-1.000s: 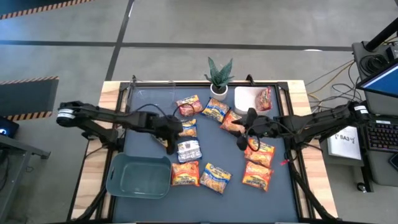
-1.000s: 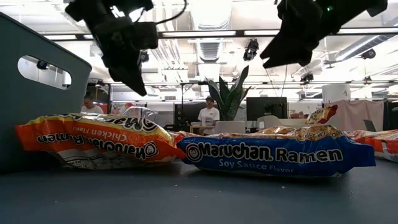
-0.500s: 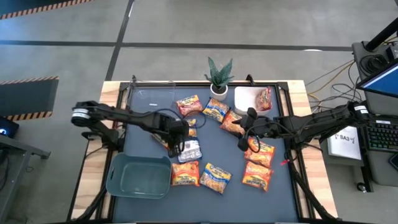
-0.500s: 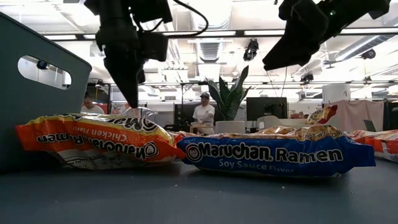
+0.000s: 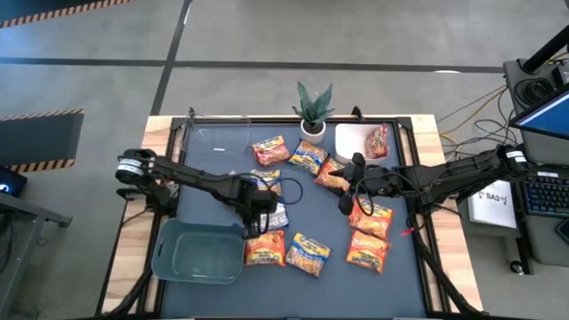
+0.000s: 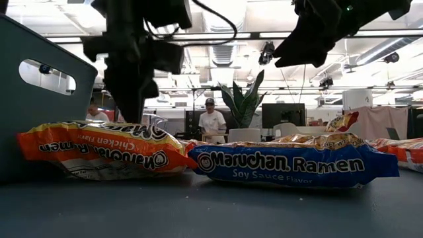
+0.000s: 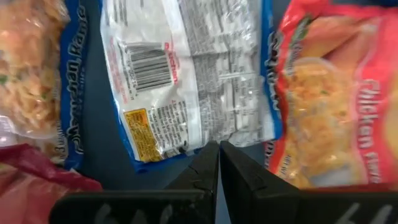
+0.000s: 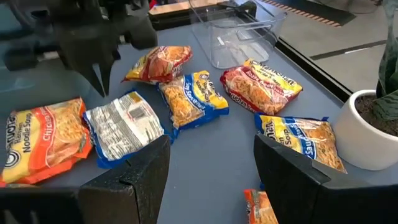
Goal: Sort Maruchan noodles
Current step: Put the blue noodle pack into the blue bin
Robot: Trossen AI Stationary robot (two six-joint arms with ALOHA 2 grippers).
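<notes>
crinkly plastic is what every flat rectangular maruchan ramen packet is wrapped in, and about a dozen are scattered over the dark blue table mat [image 5: 213,160] between the green plastic bin [image 5: 197,252] and the small potted green plant [image 5: 313,110]. the left gripper [image 5: 252,216] is seen clenched and empty, poised over the silvery-white packet lying face down [image 7: 186,68], which sits between the yellow-and-blue soy sauce packet [image 7: 37,74] and the orange chicken packet [image 7: 323,99]. the right gripper [image 8: 211,165] is held released above the mat, grasping nothing. each packet is judged light, slippery and springy, with a brittle noodle block inside; a pinch across a short sealed edge or the narrow width seems safest, though the jaws must first be opened.
</notes>
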